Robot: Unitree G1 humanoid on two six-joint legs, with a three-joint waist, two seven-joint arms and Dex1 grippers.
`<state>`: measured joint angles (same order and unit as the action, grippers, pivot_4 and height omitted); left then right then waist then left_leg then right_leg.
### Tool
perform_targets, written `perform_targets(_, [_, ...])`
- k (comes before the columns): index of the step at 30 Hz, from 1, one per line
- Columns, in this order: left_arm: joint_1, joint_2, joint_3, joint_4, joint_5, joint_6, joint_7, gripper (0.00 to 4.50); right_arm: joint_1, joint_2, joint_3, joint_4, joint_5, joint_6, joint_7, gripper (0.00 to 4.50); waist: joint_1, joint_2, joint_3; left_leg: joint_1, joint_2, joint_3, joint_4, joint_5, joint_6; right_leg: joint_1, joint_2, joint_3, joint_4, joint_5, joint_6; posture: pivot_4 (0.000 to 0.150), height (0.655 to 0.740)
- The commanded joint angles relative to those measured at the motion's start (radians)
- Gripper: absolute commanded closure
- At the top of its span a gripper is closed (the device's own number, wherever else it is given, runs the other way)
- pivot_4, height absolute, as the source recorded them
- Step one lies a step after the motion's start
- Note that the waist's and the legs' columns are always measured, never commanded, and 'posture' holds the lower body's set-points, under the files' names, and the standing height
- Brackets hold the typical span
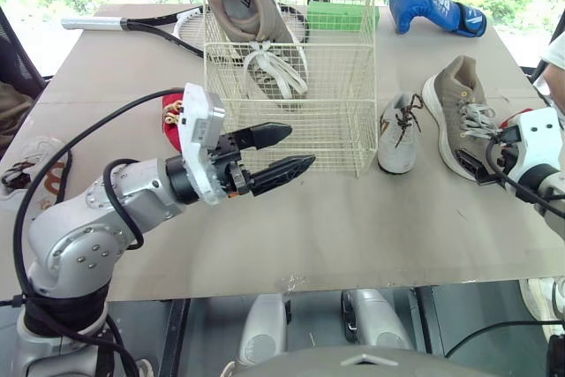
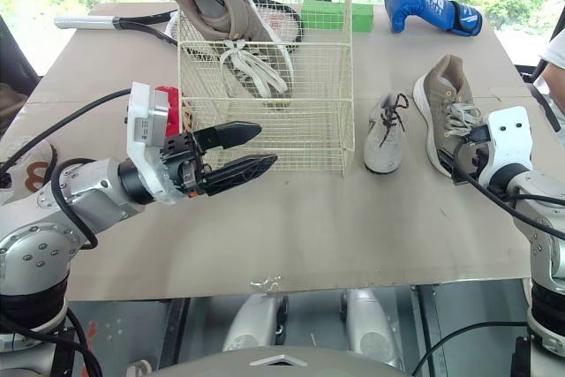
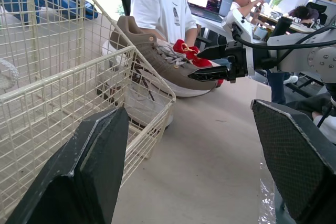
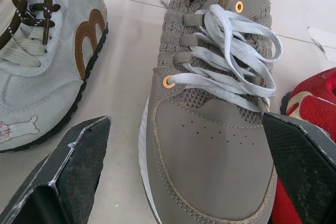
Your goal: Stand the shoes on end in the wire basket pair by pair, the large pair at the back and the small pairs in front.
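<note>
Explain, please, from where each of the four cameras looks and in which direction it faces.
Left eye view: on the head, facing forward and down over the table; left gripper open before the wire basket.
Right eye view: the same camera's other eye, same scene, both arms showing.
Left wrist view: along the left fingers, across the table toward the right gripper.
Right wrist view: down between its open fingers onto the lying tan shoe.
Shared: both wrist views show that tan shoe.

Cream-coated metal wire basket (image 1: 291,121), matt brown paper-like bench (image 1: 371,227), tan shoe (image 4: 210,129) with knit mesh upper, smooth perforated toe, flat cloth laces, matt suede-like small grey shoe (image 4: 31,77), glossy blue boxing glove (image 1: 433,4), left gripper (image 1: 301,147) with matt black textured plastic jaws
</note>
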<state>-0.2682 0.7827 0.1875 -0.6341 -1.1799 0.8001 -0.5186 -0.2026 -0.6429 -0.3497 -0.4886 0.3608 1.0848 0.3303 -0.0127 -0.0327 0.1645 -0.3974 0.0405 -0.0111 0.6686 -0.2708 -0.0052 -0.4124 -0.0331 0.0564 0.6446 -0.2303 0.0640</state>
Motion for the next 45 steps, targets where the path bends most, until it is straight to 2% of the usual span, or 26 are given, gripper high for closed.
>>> perform_targets(1, [-0.005, 0.01, 0.014, -0.038, -0.022, 0.0, -0.01, 0.45, 0.003, -0.03, 0.003, -0.024, -0.011, -0.03, 0.011, 0.0, 0.0, 0.0, 0.0, 0.0, 0.0, 0.0, 0.0, 0.0, 0.0, 0.0, 0.0, 0.0, 0.0, 0.0, 0.0, 0.15, 0.74])
perform_targets(19, [0.011, 0.006, 0.016, -0.051, -0.024, 0.002, -0.02, 0.45, 0.001, -0.069, 0.057, 0.029, -0.06, -0.108, 0.024, 0.0, 0.0, 0.0, 0.0, 0.0, 0.0, 0.0, 0.0, 0.0, 0.0, 0.0, 0.0, 0.0, 0.0, 0.0, 0.0, 0.15, 0.74])
perform_targets(38, [-0.038, 0.001, 0.0, -0.026, -0.002, 0.001, -0.03, 0.45, -0.07, -0.014, 0.134, 0.114, -0.108, -0.212, -0.005, 0.0, 0.0, 0.0, 0.0, 0.0, 0.0, 0.0, 0.0, 0.0, 0.0, 0.0, 0.0, 0.0, 0.0, 0.0, 0.0, 0.15, 0.74])
perform_targets(45, [-0.035, -0.007, 0.002, -0.031, 0.005, -0.003, -0.014, 0.45, -0.13, -0.006, 0.105, 0.19, -0.095, -0.23, 0.005, 0.0, 0.0, 0.0, 0.0, 0.0, 0.0, 0.0, 0.0, 0.0, 0.0, 0.0, 0.0, 0.0, 0.0, 0.0, 0.0, 0.15, 0.74])
